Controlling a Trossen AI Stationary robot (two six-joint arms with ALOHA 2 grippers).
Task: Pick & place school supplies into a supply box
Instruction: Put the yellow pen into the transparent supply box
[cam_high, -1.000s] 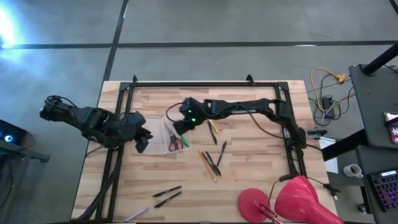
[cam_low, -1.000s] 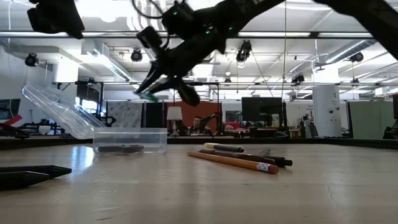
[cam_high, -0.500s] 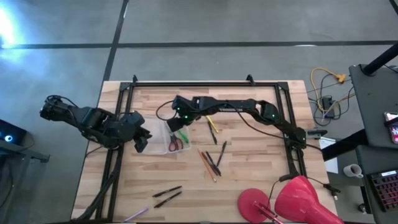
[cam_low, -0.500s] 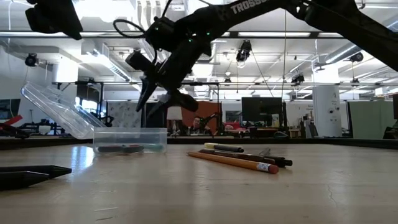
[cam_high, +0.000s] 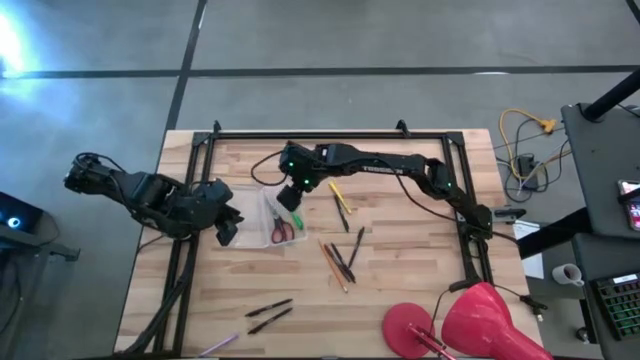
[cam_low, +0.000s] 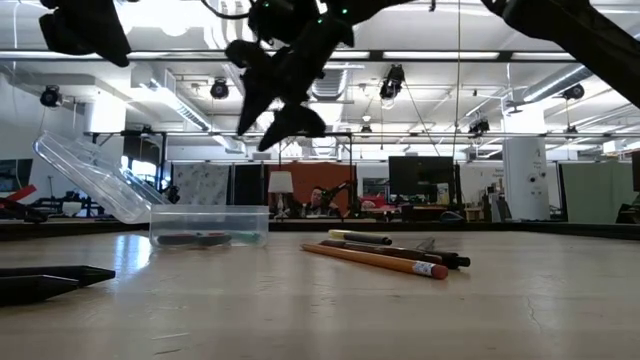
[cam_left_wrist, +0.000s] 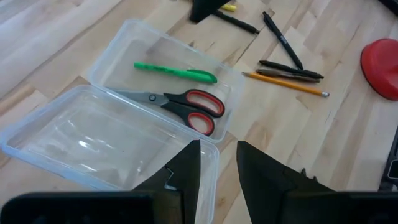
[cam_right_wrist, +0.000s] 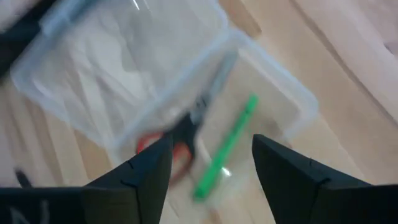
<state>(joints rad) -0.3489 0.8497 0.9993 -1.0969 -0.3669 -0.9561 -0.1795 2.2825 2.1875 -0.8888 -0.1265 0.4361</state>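
Left gripper (cam_high: 228, 228): it is waiting at the left side of the table, beside the open lid of the supply box; in its wrist view the two dark fingers (cam_left_wrist: 186, 171) are standing a little apart with nothing between them, unchanged over the last second.

Supply box (cam_high: 262, 212): it is sitting left of centre, lid (cam_left_wrist: 93, 143) folded back toward the left arm. The base is now holding a green pen (cam_left_wrist: 175, 72) lying beside the red-handled scissors (cam_left_wrist: 189, 109).

Right gripper (cam_high: 291, 193): a second ago it was clamped on the green pen above the box; now it is hanging over the box's far edge with its fingers (cam_right_wrist: 140, 174) spread wide and empty, and in the low view it is already lifting higher than half a second ago.

What this is meaning: the green pen is counting as delivered, so two supplies are in the box and the right arm is becoming free for another pick.

Centre cluster (cam_high: 340, 262): an orange pencil and dark pens are lying right of the box, close beside it, with a yellow pen (cam_high: 340, 200) and a short dark pen (cam_high: 355, 240) nearby.

Front-left pens (cam_high: 268, 313): two dark pens are lying near the front edge, untouched.

Red round object (cam_high: 408, 325): it is sitting at the front right, no part of the job.

Judgement: most of the task is still remaining.
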